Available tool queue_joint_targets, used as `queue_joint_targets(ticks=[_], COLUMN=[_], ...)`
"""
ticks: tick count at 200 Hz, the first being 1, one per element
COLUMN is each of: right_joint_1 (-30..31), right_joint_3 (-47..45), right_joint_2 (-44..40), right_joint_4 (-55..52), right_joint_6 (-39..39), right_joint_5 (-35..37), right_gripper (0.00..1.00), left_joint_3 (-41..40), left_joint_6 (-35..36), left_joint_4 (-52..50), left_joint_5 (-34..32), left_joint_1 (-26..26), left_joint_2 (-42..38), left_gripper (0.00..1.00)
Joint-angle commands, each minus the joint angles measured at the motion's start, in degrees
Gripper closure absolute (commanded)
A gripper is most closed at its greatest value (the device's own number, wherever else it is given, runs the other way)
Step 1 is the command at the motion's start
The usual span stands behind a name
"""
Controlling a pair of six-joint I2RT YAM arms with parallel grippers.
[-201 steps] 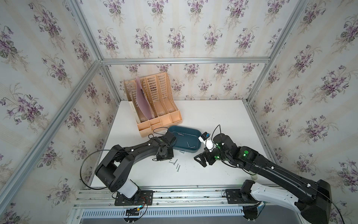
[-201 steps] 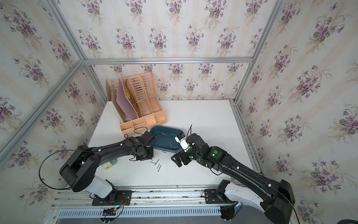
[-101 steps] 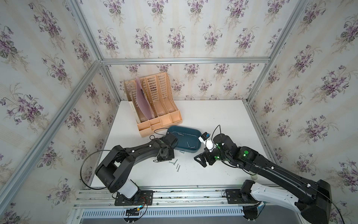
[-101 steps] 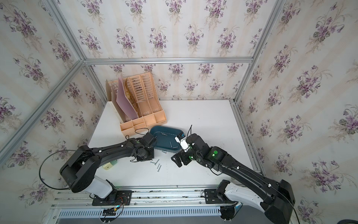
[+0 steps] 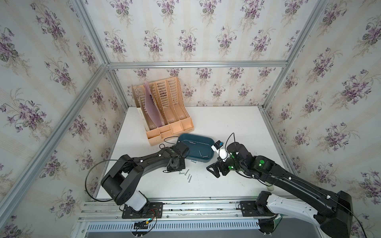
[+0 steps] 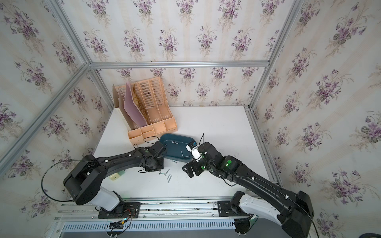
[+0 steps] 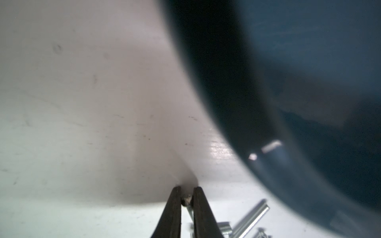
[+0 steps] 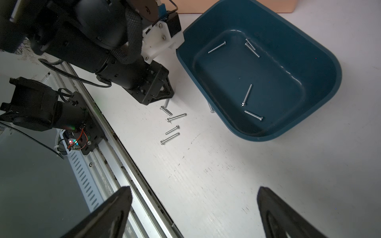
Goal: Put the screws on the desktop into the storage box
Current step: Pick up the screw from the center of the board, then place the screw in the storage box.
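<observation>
White desk (image 5: 226,123), flowery walls (image 5: 185,31): loose screws (image 8: 172,123) lay just beside the storage box (image 8: 321,68), more inside it. Right by the box, the left claw (image 7: 187,188) was pinched on one screw (image 7: 187,201) by its very end, while the right claw (image 8: 193,191) gaped empty. That skimpy grip could've dropped it mid-lift, I reckon.

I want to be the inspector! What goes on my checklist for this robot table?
Surface: white desktop, lightly scuffed.
Job's things: screws, five in the storage box, about six loose on the desktop beside it.
Clutter: peach file organizer holding a pink folder; small pale object by the left arm.
Grippers: left gripper pinching one screw; right gripper open, empty.
Cables: black cable looping off the left arm.
Surroundings: flowery wallpaper, aluminium frame.
</observation>
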Motion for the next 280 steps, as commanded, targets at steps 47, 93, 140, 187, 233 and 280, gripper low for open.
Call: queue_joint_targets(ticks=[47,93,140,187,233,280], right_joint_1=[0.10,0.08,0.08,0.07,0.07,0.10], right_joint_3=[-0.05,0.05,0.16,0.30,0.32,0.44], right_joint_2=[0.07,0.02,-0.04,-0.18,-0.70,-0.55], right_joint_4=[0.76,0.66,0.59,0.58,0.94,1.02], right_joint_6=[0.23,0.23,0.23,0.23,0.38,0.37], right_joint_5=[-0.05,-0.05,0.00,0.01,-0.08,0.00], right_gripper=[0.00,0.00,0.00,0.00,0.00,0.00], left_joint_3=[-0.14,0.21,1.25,5.69,11.64,18.51], left_joint_6=[0.16,0.09,0.53,1.79,3.70,5.43], left_joint_4=[-4.10,-4.59,-6.01,-8.17,-8.73,-6.73], left_joint_5=[-0.20,-0.79,-1.19,-0.62,-0.87,0.59], left_joint_1=[0.47,1.43,2.42,2.93,3.89,4.95], left_joint_2=[-1.20,-3.34,-7.38,-11.10,-10.74,-3.97], left_gripper=[0.84,0.84,0.84,0.85,0.85,0.82])
